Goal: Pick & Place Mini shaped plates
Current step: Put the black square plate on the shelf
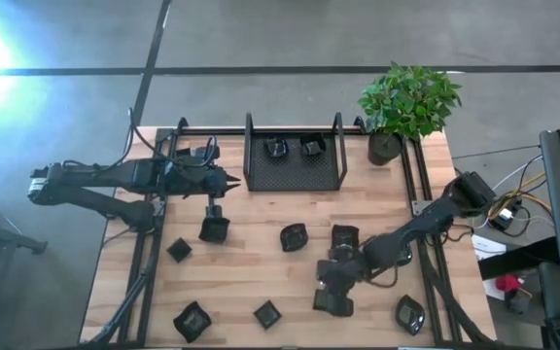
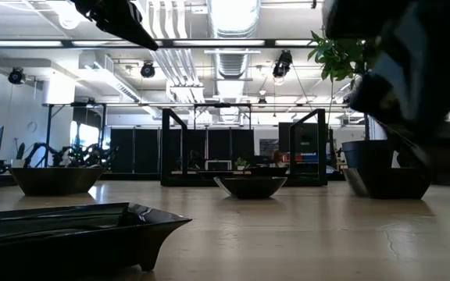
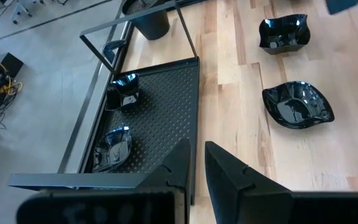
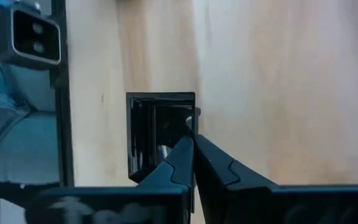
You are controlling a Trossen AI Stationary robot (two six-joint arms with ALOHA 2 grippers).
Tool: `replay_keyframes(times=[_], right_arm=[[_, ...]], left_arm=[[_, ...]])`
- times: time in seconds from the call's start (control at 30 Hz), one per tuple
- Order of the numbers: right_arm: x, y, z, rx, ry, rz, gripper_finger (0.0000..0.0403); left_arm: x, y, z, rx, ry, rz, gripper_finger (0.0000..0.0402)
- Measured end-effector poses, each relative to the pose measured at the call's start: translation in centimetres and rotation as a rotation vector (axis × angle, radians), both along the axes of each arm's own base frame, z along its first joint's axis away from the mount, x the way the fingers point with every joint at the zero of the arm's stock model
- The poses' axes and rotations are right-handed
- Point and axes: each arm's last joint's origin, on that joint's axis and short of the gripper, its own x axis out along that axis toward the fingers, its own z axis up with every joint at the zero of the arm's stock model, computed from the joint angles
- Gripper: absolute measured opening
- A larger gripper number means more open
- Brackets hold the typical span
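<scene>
Near the table's front right, right gripper (image 1: 331, 292) is a little above the wood, fingers (image 4: 182, 158) pinched together on the rim of a square dish (image 4: 160, 134). Wrist view: the two tips meet at the dish's edge, one wall of the dish caught between them, rest of the dish lying to one side of the fingers, held up off the board. From above, that dish (image 1: 333, 302) is just under the gripper, partly hidden by it.

Left gripper (image 1: 229, 181) hangs above the table's back left, beside the mesh tray (image 1: 295, 178), fingers (image 3: 182, 168) a narrow gap apart, nothing between them. Two small dishes sit in the tray (image 3: 166, 99): one (image 1: 277, 149) and another (image 1: 311, 147), side by side.

Other dishes are scattered on the table (image 1: 261, 219): one (image 1: 214, 229) just in front of the left gripper, one (image 1: 179, 250) near the left edge, one (image 1: 294, 237) mid-table, one (image 1: 344, 235) close to the right arm, one (image 1: 192, 321) and one (image 1: 266, 314) along the front, one oval (image 1: 409, 314) at front right. Plant pot (image 1: 385, 148) stands at the back right corner, beside the tray.
</scene>
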Motion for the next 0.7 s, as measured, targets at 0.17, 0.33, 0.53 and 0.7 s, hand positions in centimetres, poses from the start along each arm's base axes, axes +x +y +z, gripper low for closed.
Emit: replay_keyframes(times=[0.17,0.33,0.53,0.7], right_arm=[[0.9,-3.2,2.2,-0.062,-0.035,0.006,0.0008],[2.6,-7.6,4.8,-0.155,-0.063,0.013,0.0008],[4.4,-14.3,7.4,-0.291,-0.090,0.040,0.0008],[5.0,-20.3,9.4,-0.362,-0.139,-0.020,0.0008]], left_arm=[[0.0,0.0,-0.1,0.012,0.005,-0.007,0.0041],[0.0,0.0,-0.1,0.014,0.008,-0.009,0.0041],[0.0,0.0,-0.1,0.032,0.014,-0.021,0.0041],[0.0,0.0,-0.1,0.034,0.015,-0.021,0.0041]])
